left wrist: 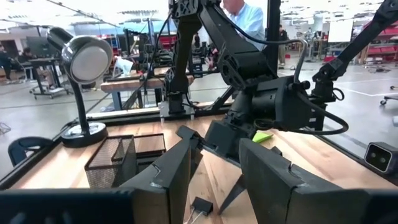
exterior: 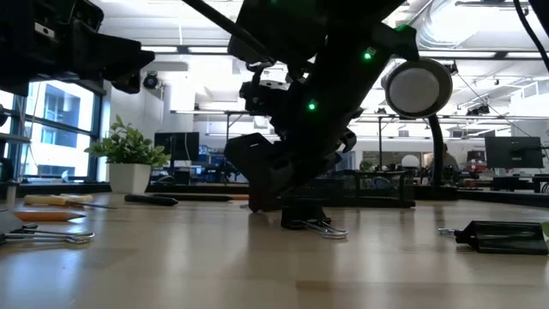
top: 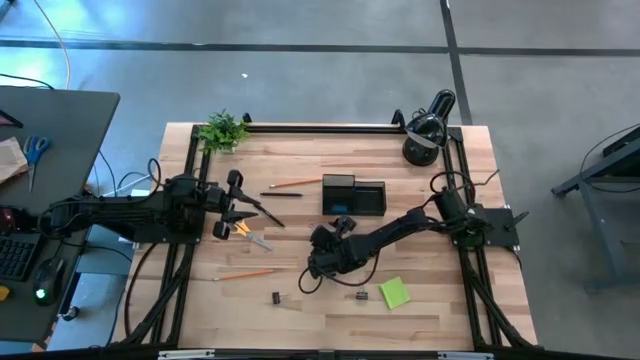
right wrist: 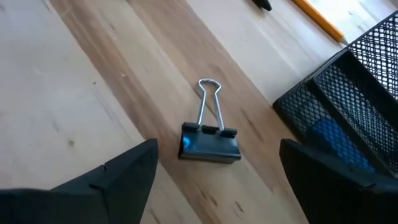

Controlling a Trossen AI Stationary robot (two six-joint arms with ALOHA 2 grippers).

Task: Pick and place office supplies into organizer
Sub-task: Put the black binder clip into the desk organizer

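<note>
Start from the butcher-block table (top: pixel 330 300): your target, the black mesh organizer (top: pixel 354 194), sits at its middle toward the far side, with a small blue block (right wrist: pixel 339 140) already lying in one compartment. The right arm reaches in from the right edge, and its right gripper (top: pixel 318 268) hangs low over the wood, on the near side of the organizer, jaws spread wide and empty. Between those fingers, flat on the table, lies a black binder clip (right wrist: pixel 210 143) with its wire handles folded out along the grain. I judge this the pick in hand.

To do it well, centre the black body, not the wire loops, between the fingertips before you descend; the wires would probably slip or spring. Come down until the tips nearly brush the wood, since the clip is low and thin, then close squarely across its body.

The left gripper (top: pixel 236 212) waits at the left over the yellow-handled scissors (top: pixel 247 233), fingers partly apart, holding nothing I can make out.
</note>
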